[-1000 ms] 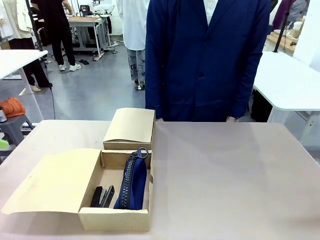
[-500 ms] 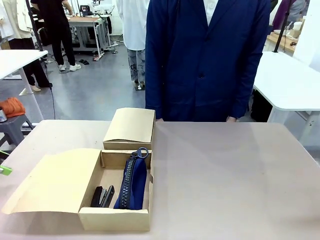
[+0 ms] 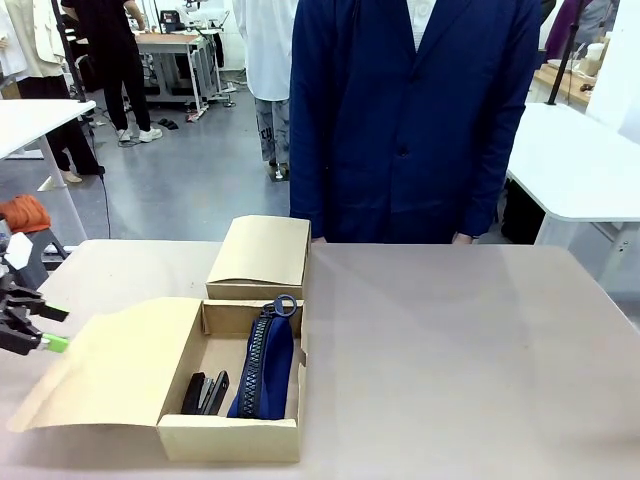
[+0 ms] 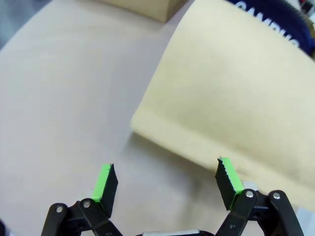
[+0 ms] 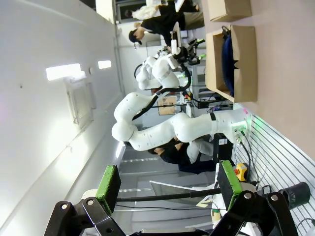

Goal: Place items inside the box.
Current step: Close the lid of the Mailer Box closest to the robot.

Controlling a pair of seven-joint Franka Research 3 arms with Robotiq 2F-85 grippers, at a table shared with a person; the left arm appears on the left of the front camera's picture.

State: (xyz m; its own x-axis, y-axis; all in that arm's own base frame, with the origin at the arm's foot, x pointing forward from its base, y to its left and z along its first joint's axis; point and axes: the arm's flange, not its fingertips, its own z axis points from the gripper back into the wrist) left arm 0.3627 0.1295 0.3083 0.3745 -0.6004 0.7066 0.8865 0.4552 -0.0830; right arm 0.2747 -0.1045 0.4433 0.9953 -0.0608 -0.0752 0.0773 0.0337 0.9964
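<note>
Cardboard, thin and light, forms the open box [image 3: 225,435] on the bench [image 3: 450,350]; its side flap [image 3: 110,365] will flex, so pinch its outer edge. Inside lie the soft navy pencil case [image 3: 265,365] and rigid black staplers [image 3: 203,393]. Left hand [image 3: 28,330] spread beside the flap; right hand [image 5: 167,184] spread, empty.

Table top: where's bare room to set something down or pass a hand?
The table is bare from the open box rightward to its right edge and up to the person's side. Crowded: the left, with the open box, its spread flap, the closed box behind, and the left gripper by the flap.
</note>
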